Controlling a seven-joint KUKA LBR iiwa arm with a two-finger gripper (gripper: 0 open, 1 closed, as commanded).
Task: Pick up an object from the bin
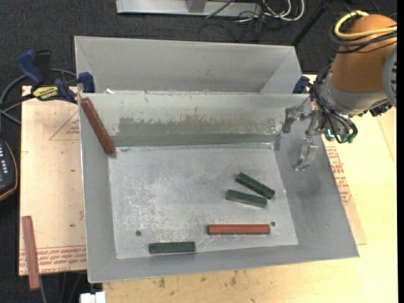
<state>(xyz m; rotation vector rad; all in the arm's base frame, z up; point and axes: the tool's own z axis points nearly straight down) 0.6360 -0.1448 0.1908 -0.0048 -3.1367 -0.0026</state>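
Observation:
My gripper [298, 137] hangs above the bin's right wall, near the back right corner, open and with nothing between its fingers. The nearest loose things are two dark green bars on the bin floor, below and to the left of it. One bar [255, 185] lies slanted, and the other [246, 199] lies just in front of it, almost touching. A red-brown bar [238, 229] lies flat near the front right edge of the floor.
Another dark green bar [172, 247] lies at the front edge, left of centre. A brown bar [96, 126] leans along the left wall at the back left corner. The arm's orange cover sits outside the bin at the right.

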